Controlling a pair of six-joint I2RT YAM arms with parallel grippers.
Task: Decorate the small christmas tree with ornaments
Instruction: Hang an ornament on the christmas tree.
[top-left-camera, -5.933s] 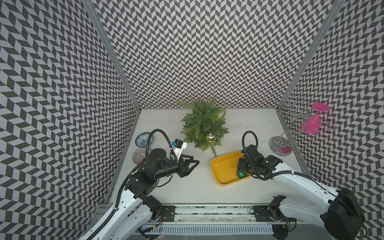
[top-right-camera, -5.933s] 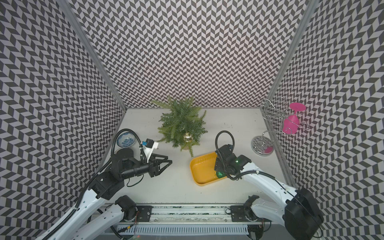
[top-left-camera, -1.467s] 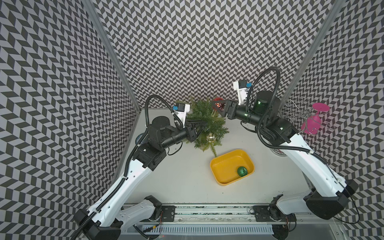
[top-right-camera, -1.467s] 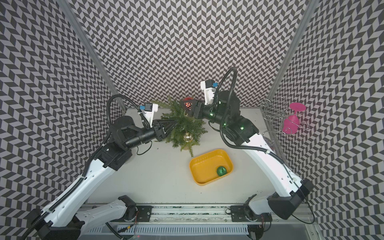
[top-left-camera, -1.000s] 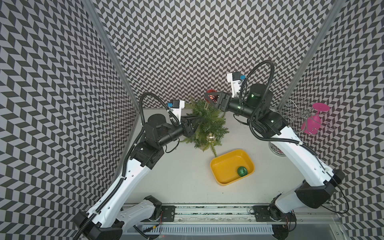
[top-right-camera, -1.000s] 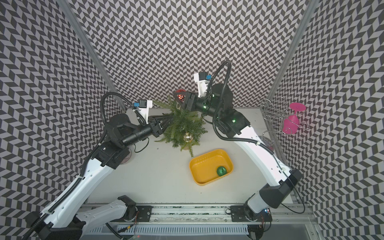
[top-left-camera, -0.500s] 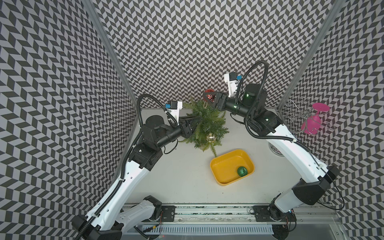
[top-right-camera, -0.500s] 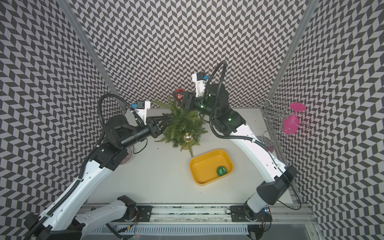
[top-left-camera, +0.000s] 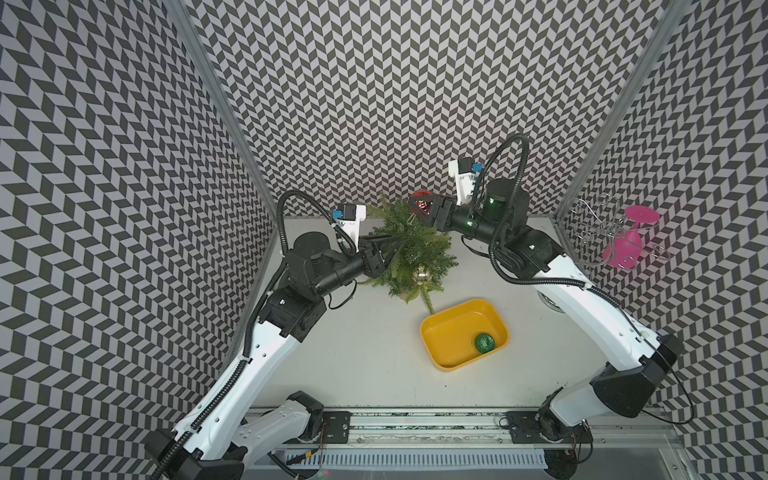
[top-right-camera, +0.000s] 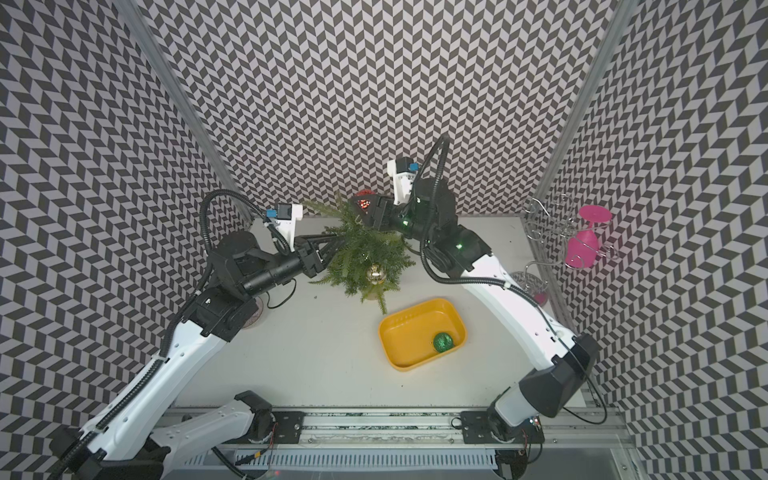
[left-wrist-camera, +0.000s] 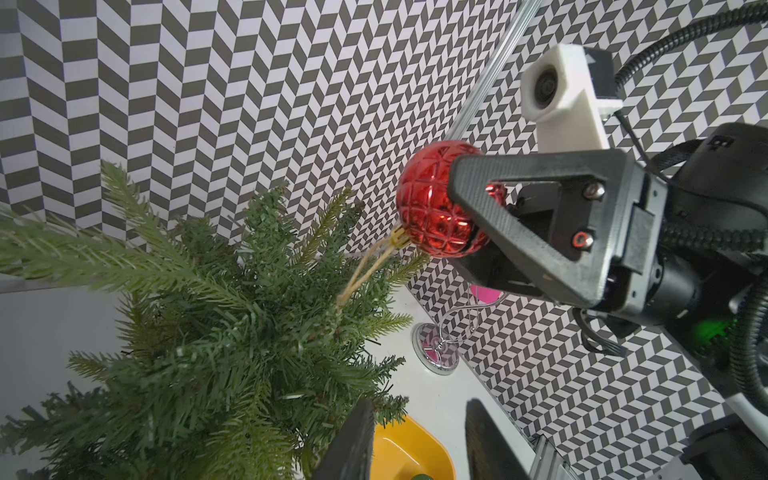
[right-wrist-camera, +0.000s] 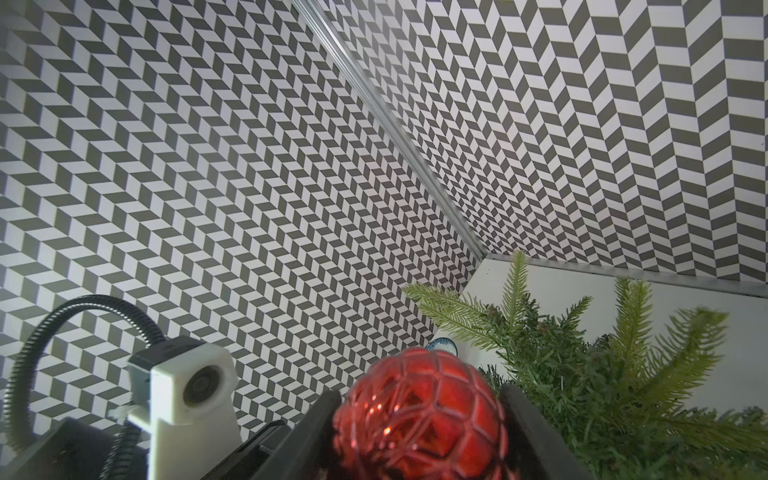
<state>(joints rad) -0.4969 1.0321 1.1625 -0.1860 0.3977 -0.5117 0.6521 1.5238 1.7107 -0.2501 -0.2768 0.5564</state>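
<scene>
The small christmas tree (top-left-camera: 409, 253) (top-right-camera: 365, 253) stands at the back of the table. A gold ornament (top-left-camera: 420, 274) (top-right-camera: 375, 274) hangs on its front. My right gripper (top-left-camera: 417, 205) (right-wrist-camera: 419, 395) is shut on a red ornament (left-wrist-camera: 432, 199) (right-wrist-camera: 419, 415) just above the treetop. The ornament's string loop (left-wrist-camera: 365, 270) trails down onto a top branch. My left gripper (top-left-camera: 397, 245) (left-wrist-camera: 419, 405) is open and empty, with one finger against the foliage on the tree's left side. A green ornament (top-left-camera: 484, 343) (top-right-camera: 444, 342) lies in the yellow tray.
The yellow tray (top-left-camera: 453, 332) sits in front of the tree, to its right. A pink goblet (top-left-camera: 623, 249) hangs on a wire rack at the right wall; the rack's round base (left-wrist-camera: 436, 349) stands on the table. A small dish (top-right-camera: 253, 318) lies under my left arm. Patterned walls close in on three sides.
Both arms rose to the tree, the right one carrying the red ornament from the tray. In the last second it moved toward the treetop; the left gripper barely shifted.
</scene>
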